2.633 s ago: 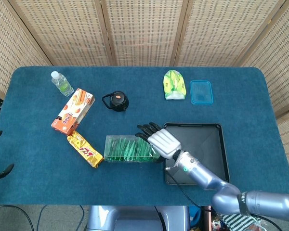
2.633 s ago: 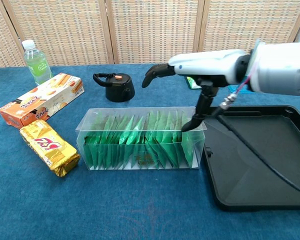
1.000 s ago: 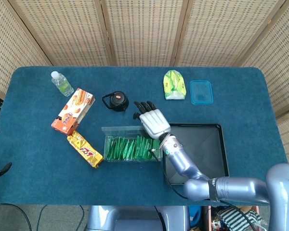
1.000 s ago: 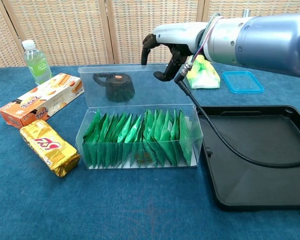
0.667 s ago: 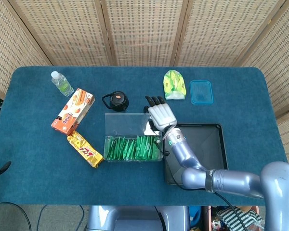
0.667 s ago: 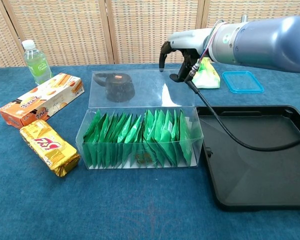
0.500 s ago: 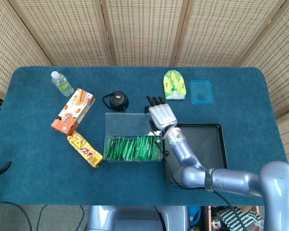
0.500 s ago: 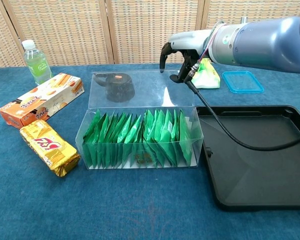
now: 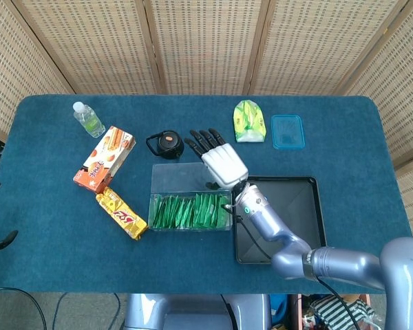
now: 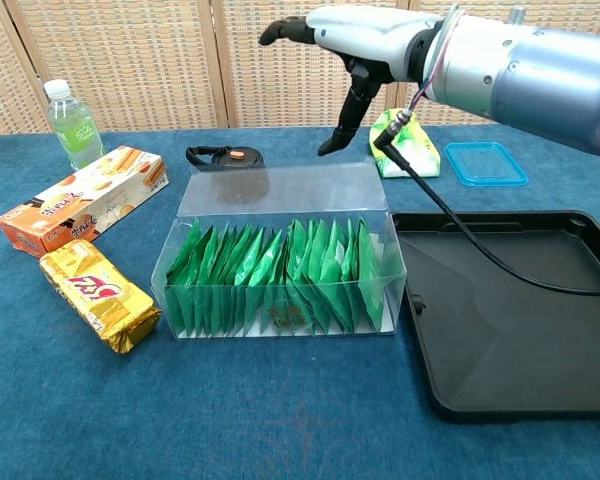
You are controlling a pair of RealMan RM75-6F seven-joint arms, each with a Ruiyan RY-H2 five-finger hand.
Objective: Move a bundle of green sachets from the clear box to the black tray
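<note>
Progress: early | clear box lid open, green sachets all inside, beside the bare black tray | my right hand hovers above box, fingers spread, holding nothing | grasp and transfer remain

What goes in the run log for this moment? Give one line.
stage: box opened | right hand: raised above clear box, holding nothing | green sachets: inside box | black tray: unloaded
</note>
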